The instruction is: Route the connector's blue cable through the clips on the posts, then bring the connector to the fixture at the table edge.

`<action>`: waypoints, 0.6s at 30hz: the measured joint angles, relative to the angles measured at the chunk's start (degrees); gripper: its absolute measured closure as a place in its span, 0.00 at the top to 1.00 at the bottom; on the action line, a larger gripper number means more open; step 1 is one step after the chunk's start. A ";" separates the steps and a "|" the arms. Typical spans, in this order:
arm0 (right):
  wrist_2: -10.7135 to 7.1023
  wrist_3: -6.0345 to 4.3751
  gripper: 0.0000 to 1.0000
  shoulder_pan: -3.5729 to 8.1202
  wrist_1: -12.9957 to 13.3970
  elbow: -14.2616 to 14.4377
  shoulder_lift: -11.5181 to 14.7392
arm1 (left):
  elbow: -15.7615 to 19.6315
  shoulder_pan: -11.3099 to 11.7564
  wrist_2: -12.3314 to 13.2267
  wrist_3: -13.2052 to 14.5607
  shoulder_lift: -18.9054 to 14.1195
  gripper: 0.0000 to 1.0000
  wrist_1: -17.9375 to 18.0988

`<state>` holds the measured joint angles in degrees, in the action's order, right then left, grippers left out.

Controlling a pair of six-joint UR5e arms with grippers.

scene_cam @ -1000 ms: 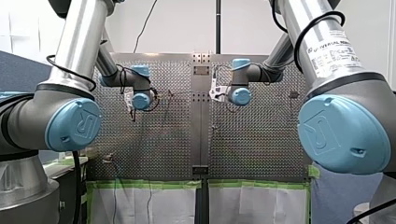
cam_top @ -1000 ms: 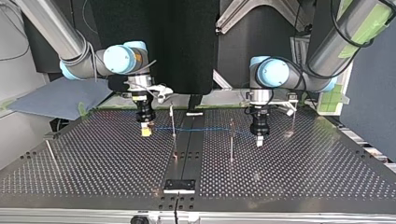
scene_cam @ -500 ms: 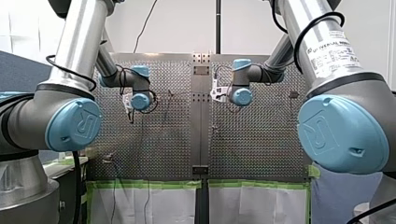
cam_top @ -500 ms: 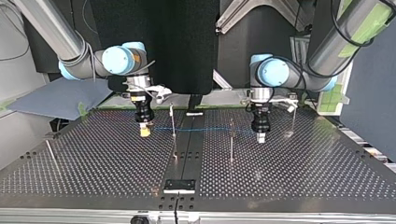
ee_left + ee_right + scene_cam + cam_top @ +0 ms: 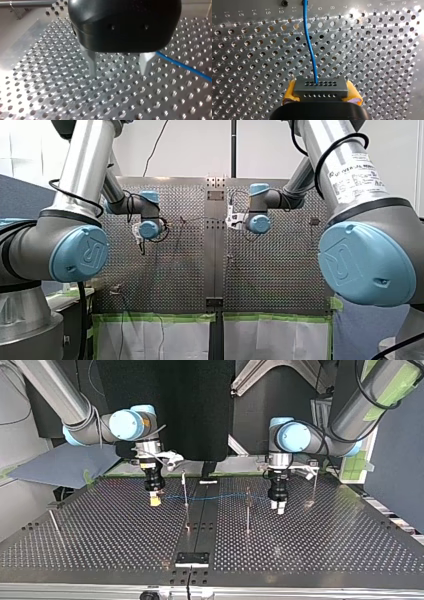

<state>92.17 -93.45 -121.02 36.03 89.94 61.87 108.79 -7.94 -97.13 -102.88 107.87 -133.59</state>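
**Gripping the connector in my right gripper, with my left gripper's fingers spread beside the blue cable**

The perforated table (image 5: 100, 540) fills the top view, with a dark strip running down its middle from the arm-side edge to the opposite edge. My right arm (image 5: 55, 395) comes in over the corner at that view's left, and my left arm (image 5: 350, 420) over the corner at its right. Both wrists point straight down, nearer the arm-side edge than the opposite one.

My right gripper (image 5: 156, 501) is clamped on the connector (image 5: 320, 87), a grey block with rows of small holes. The block's long axis runs from one yellow pad (image 5: 290, 93) to the other. Its holed face points away from the gripper.

My left gripper (image 5: 278, 506) has its two metal fingers (image 5: 91, 63) apart with nothing between them, their tips well above the table.

The blue cable (image 5: 307, 37) leaves one hole of the connector and runs ahead of my right gripper. Seen in the top view, it stretches roughly parallel to the arm-side edge, from the connector across the middle strip towards my left gripper. It passes one thin post (image 5: 185, 491) beside the strip and a second post (image 5: 247, 512) on the other side; whether it sits in their clips cannot be told. In the left wrist view it lies beside one finger, outside the gap.

A small black fixture (image 5: 192, 559) sits on the strip at the edge opposite the arms, well apart from the connector.
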 joint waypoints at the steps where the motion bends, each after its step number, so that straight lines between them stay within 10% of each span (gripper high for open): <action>1: -0.01 0.00 0.00 0.00 -0.04 0.00 0.00 | 0.00 0.02 0.49 -0.49 0.00 1.00 -0.34; 18: -0.52 0.01 0.00 -0.30 -0.46 -0.03 -0.02 | 0.57 -1.02 8.24 -0.16 -2.82 1.00 -8.56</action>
<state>91.64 -93.44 -121.31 35.57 89.91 61.85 109.36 -8.96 -88.89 -103.04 105.05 -142.16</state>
